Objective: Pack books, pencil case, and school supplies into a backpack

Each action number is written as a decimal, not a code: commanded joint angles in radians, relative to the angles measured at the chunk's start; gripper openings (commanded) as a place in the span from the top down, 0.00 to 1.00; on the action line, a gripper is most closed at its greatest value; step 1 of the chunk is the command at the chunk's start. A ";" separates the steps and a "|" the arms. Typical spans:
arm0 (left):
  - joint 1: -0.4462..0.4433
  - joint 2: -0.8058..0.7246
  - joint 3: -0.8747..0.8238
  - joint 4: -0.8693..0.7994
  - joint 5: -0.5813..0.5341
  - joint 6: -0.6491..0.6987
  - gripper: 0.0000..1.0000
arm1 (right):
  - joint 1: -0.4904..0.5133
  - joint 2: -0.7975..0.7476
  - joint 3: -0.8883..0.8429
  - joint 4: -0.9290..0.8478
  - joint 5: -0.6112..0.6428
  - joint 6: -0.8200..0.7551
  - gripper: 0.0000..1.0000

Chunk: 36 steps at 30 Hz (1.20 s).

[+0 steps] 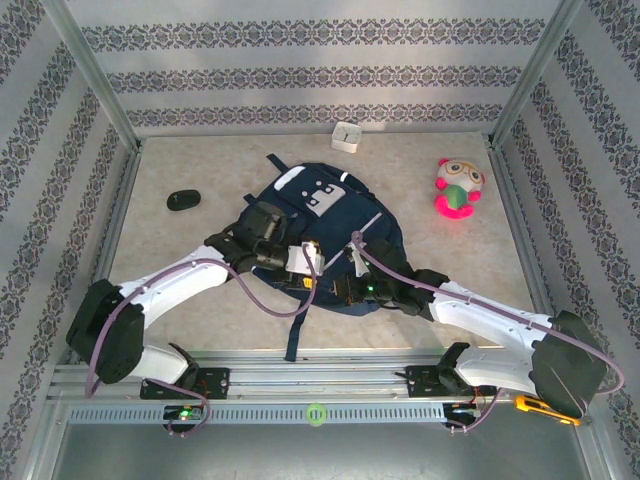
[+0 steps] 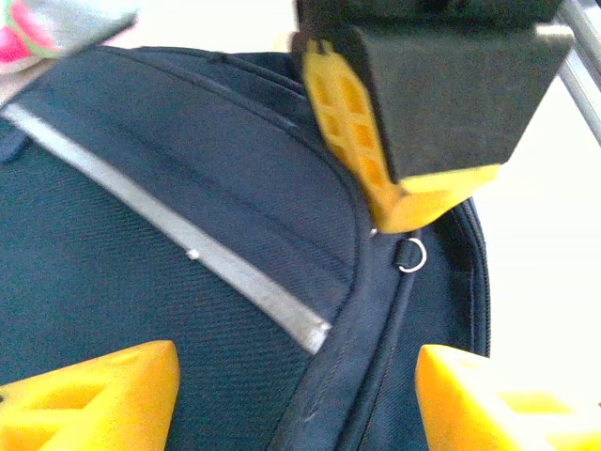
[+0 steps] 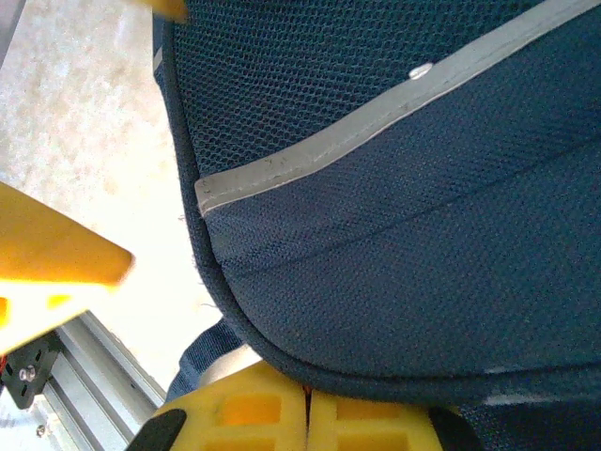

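At the middle of the worktop [image 1: 450, 250] the navy backpack [image 1: 340, 215] lies flat, long axis running near to far, white-patched top toward the back wall. Over its near end the left end effector [image 2: 296, 399] hangs with fingers apart, holding nothing. The right end effector [image 3: 305, 413] is closed at the seam; whether it pinches fabric is unclear.

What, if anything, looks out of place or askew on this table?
Nothing looks spilled or damaged. Mildly odd: a dark strap trails from the backpack over the near edge onto the rail, and the pencil case sits off to the left of the backpack.
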 commanded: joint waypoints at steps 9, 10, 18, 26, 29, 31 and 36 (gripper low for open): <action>-0.060 0.068 0.001 0.166 -0.061 0.074 0.58 | -0.026 -0.031 -0.005 0.021 -0.031 -0.018 1.00; -0.061 0.070 0.001 0.153 -0.069 0.080 0.61 | -0.028 -0.032 -0.003 0.019 -0.035 -0.021 1.00; -0.039 0.030 -0.019 0.048 -0.112 0.129 0.95 | -0.094 -0.091 -0.016 -0.060 -0.045 -0.042 1.00; 0.019 -0.035 -0.042 -0.093 -0.123 0.185 1.00 | -0.258 -0.241 -0.058 -0.171 -0.108 -0.083 1.00; 0.030 -0.053 -0.051 -0.121 -0.118 0.191 1.00 | -0.277 -0.249 -0.067 -0.167 -0.128 -0.083 1.00; 0.033 -0.072 -0.059 -0.133 -0.112 0.182 1.00 | -0.273 -0.206 -0.065 -0.128 -0.167 -0.079 1.00; 0.042 -0.146 -0.088 -0.094 -0.117 0.071 0.87 | -0.223 -0.182 -0.062 -0.074 -0.157 -0.056 1.00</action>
